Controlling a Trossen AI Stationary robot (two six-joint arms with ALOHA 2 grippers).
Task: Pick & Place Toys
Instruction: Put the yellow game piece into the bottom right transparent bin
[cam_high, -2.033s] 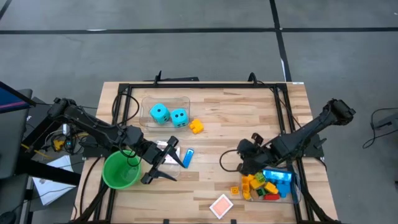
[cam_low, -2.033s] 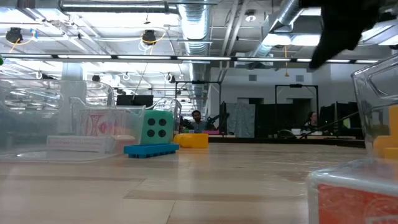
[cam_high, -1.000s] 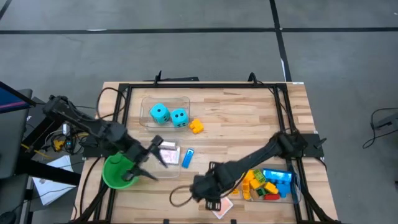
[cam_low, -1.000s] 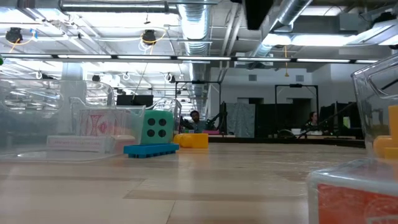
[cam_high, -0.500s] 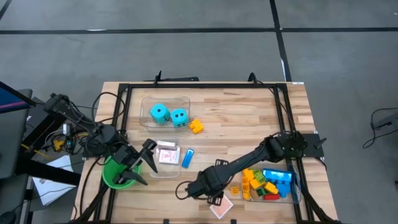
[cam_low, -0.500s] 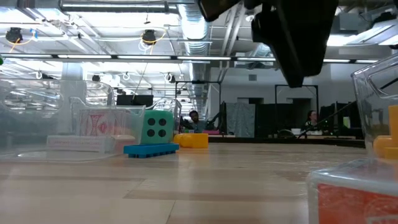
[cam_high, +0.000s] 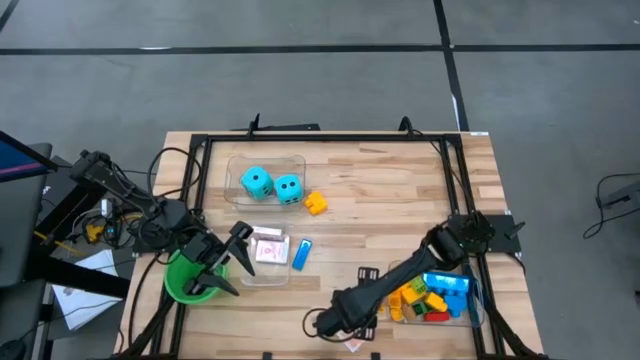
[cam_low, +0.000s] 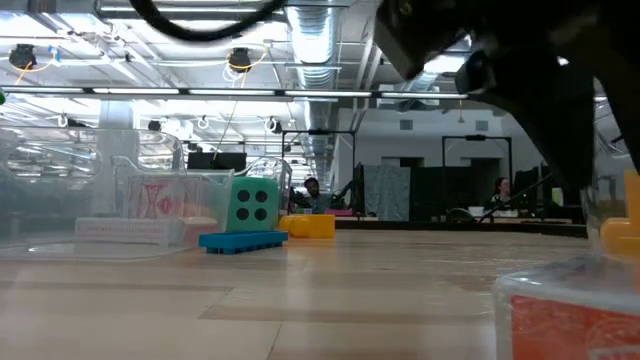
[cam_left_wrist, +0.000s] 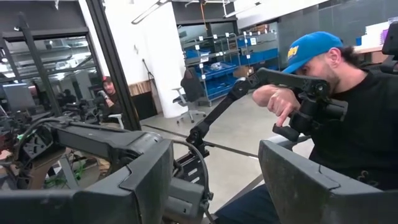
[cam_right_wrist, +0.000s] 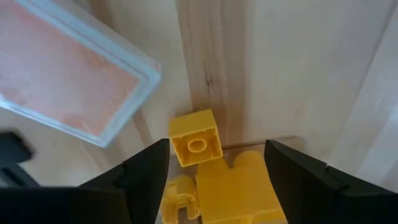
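Reaching low over the tabletop's (cam_high: 400, 200) near edge, the right claw (cam_right_wrist: 211, 180) hangs with fingers apart above a small yellow brick (cam_right_wrist: 195, 145) beside a clear card case (cam_right_wrist: 74, 81). The left claw (cam_high: 232, 262) waits parted and empty by the green cup (cam_high: 185, 280).

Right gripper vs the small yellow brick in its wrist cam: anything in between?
Nothing visible. The right gripper is open, the small yellow brick lies straight ahead between its fingers; the clear card case sits off to one side.
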